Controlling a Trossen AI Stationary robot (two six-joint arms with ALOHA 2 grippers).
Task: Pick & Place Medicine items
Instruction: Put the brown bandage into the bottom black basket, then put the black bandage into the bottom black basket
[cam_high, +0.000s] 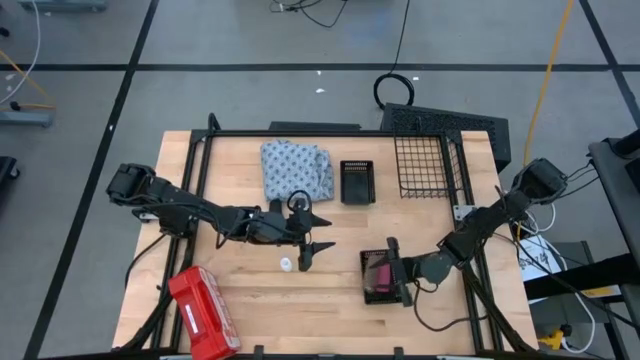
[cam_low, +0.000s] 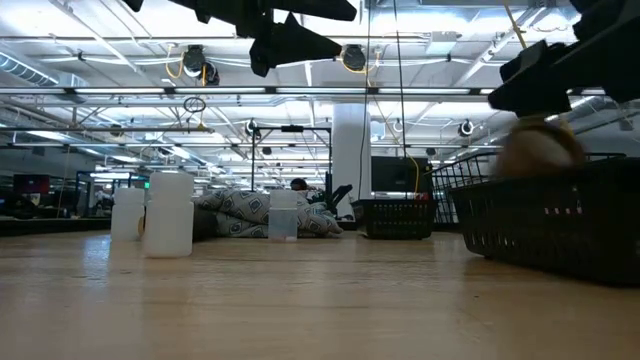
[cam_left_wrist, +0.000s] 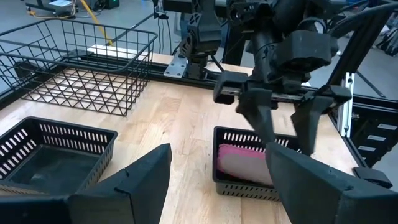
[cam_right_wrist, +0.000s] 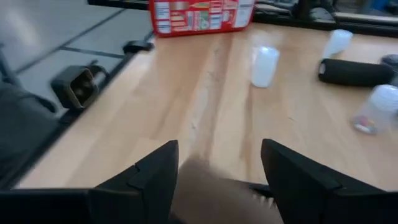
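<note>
Pink-red tube (cam_left_wrist: 244, 163) lies inside the small black basket (cam_high: 383, 277) near the tabletop's (cam_high: 260, 310) right front — the right gripper (cam_high: 397, 270) hovers just above it, fingers spread, nothing pinched. Left gripper (cam_high: 318, 231) hangs mid-table, spread wide and empty, with a white bottle (cam_high: 286, 264) standing near it.

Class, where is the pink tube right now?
The pink tube lies inside the small black basket near the table's front right in the high view, directly under the right pincer.
</note>
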